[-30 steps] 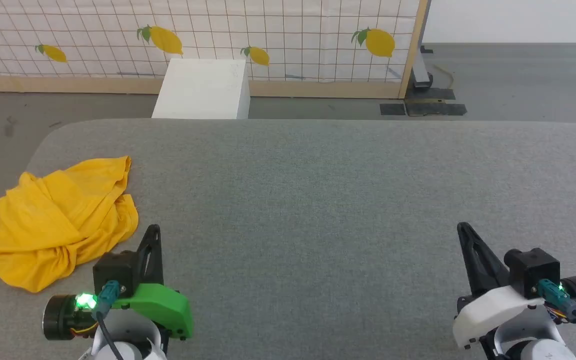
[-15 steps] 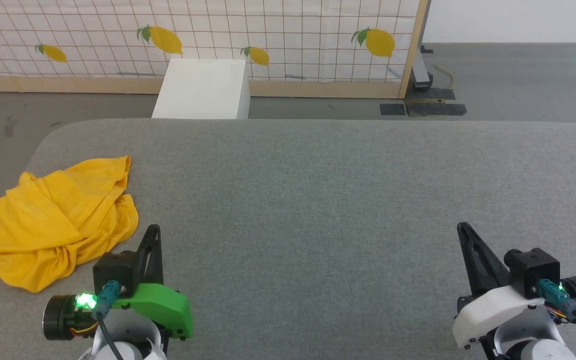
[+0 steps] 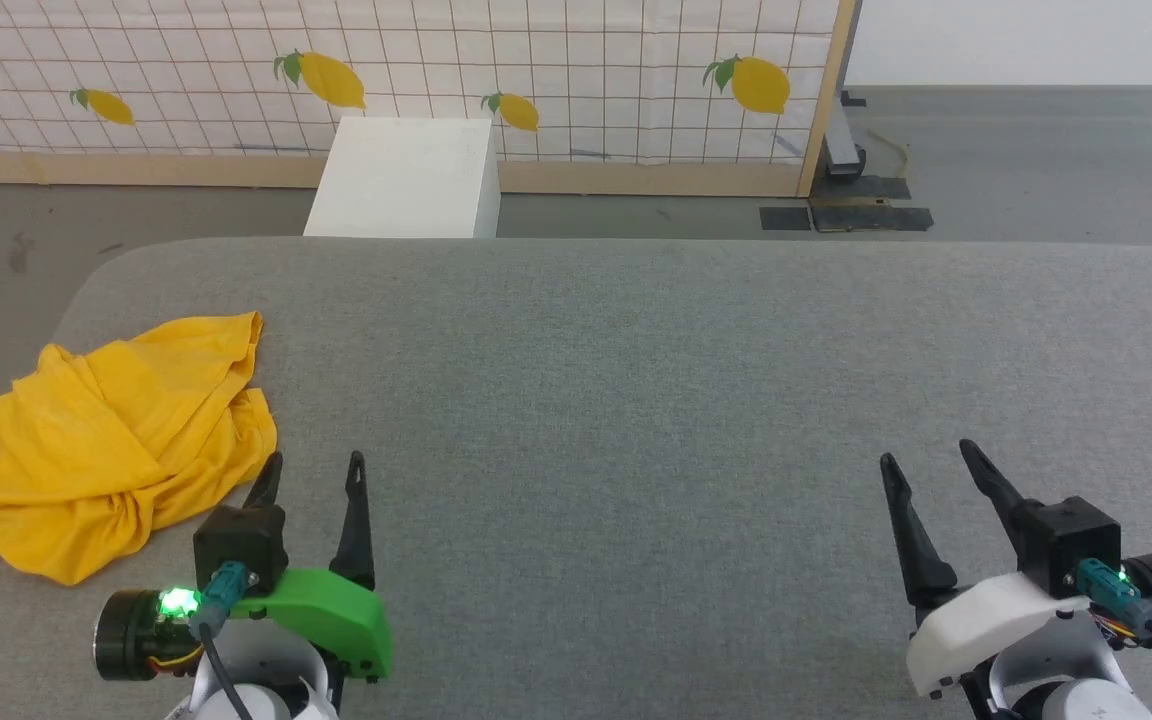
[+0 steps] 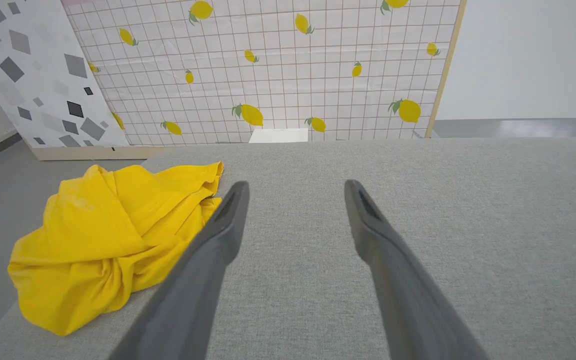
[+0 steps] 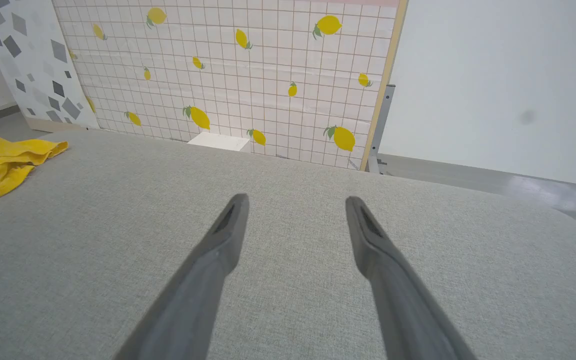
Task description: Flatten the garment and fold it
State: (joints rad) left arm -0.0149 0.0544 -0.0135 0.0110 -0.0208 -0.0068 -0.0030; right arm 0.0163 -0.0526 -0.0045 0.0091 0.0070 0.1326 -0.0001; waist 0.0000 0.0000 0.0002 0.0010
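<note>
The mustard-yellow garment (image 3: 116,440) lies crumpled in a heap at the left end of the grey table (image 3: 636,380), its print hidden. The left wrist view shows the same garment (image 4: 113,235) bunched to the left of the fingers. My left gripper (image 3: 314,462) stands open just right of the heap's near edge, nothing between its fingers. My right gripper (image 3: 924,452) is open over bare cloth at the near right, far from the garment. In the right wrist view a yellow edge of the garment (image 5: 3,160) shows at the far left.
A white box (image 3: 406,180) stands on the floor behind the table. Behind it runs a tiled panel with lemon prints (image 3: 386,80) on a wooden frame. The table's rounded left edge (image 3: 66,300) lies close to the garment. Grey floor surrounds the table.
Both grippers have gone from shut to open, their fingers now spread apart. The arms, the garment and the camera stay where they were.
</note>
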